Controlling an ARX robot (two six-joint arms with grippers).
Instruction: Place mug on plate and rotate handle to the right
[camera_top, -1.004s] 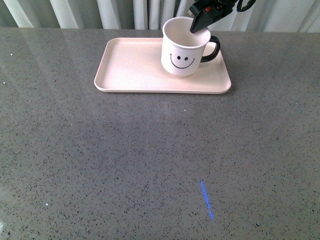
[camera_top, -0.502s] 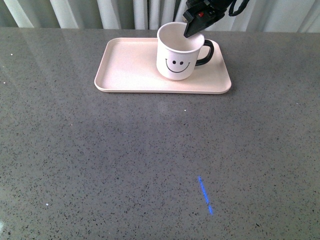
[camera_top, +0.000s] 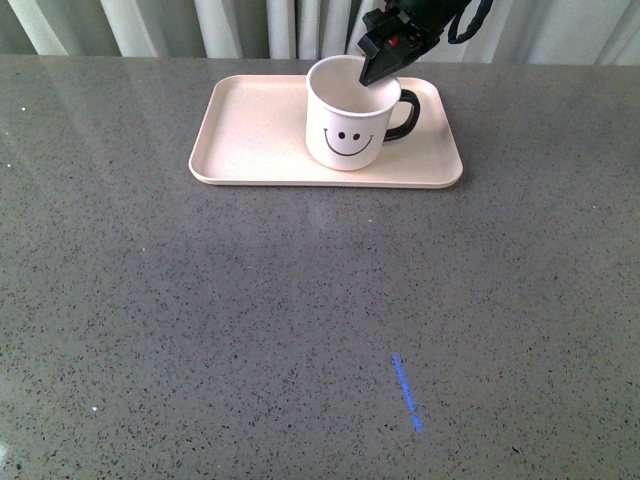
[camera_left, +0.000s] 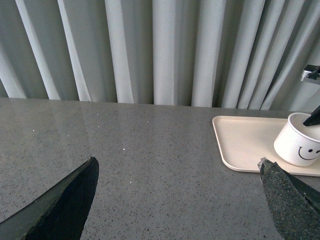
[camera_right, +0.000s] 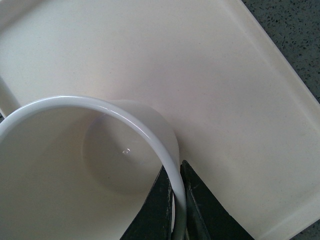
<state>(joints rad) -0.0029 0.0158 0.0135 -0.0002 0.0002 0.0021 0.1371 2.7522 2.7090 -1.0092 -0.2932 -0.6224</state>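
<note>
The white mug (camera_top: 348, 125) with its smiley face toward me is on the pale pink plate (camera_top: 250, 130), right of the plate's middle. I cannot tell whether its base rests fully. Its black handle (camera_top: 405, 112) points right. My right gripper (camera_top: 378, 68) is shut on the mug's far rim; in the right wrist view one finger (camera_right: 157, 210) is inside the mug (camera_right: 100, 107) and the other outside, over the plate (camera_right: 210, 75). My left gripper (camera_left: 178, 160) hangs open above bare table, well left of the plate (camera_left: 245, 142) and mug (camera_left: 300, 145).
The grey speckled table (camera_top: 300, 320) stretches wide in front of the plate. A short blue line (camera_top: 407, 392) lies on it at the near right. Pale curtains (camera_top: 230, 25) hang behind the table's far edge.
The right gripper has carried the mug leftward over the plate, from near its right end toward the middle. The handle has stayed pointing right.
</note>
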